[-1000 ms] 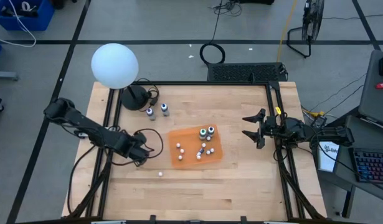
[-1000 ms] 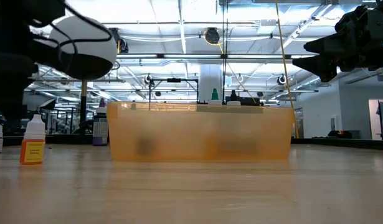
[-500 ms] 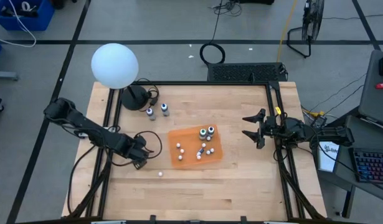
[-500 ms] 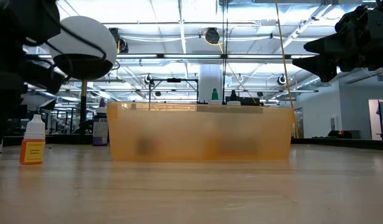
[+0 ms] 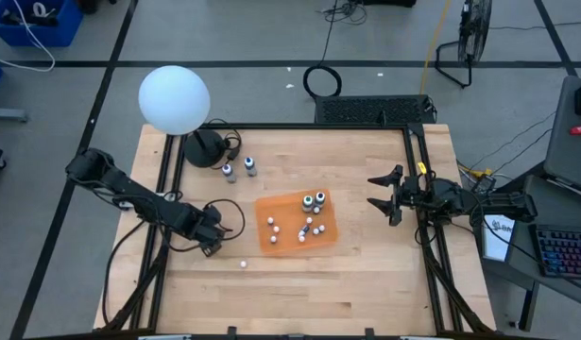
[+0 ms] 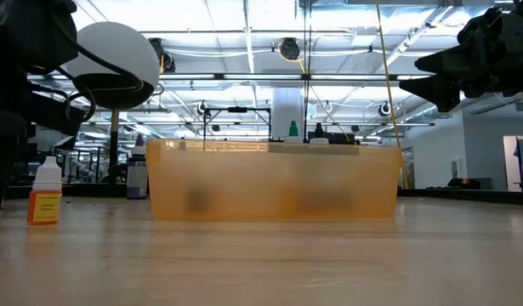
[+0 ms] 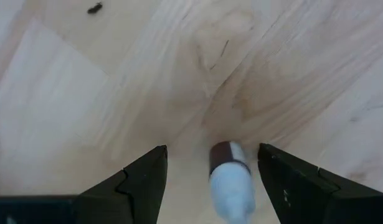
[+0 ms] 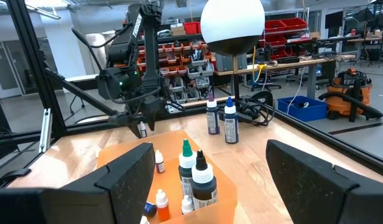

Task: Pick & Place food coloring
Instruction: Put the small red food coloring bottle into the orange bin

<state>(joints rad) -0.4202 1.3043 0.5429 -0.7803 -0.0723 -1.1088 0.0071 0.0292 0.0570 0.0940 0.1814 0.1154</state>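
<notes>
Since a second ago my left end effector (image 5: pixel 213 242) has come down a little toward the counter (image 5: pixel 366 274); the right one has not moved. In the left wrist view the left fingers (image 7: pixel 138 180) stand apart with a small food coloring bottle (image 7: pixel 230 180) between them, but I cannot tell whether they touch it. It hangs low, just left of the orange tray (image 5: pixel 271 205), with one loose bottle (image 5: pixel 243 264) near it on the bare wood. The tray holds two taller bottles (image 5: pixel 314 200) and a scatter of tiny white-capped ones. Two more bottles (image 5: pixel 239 169) stand beside the white globe lamp (image 5: pixel 174 98). My right end effector (image 5: pixel 384 196) waits released, raised right of the tray.
</notes>
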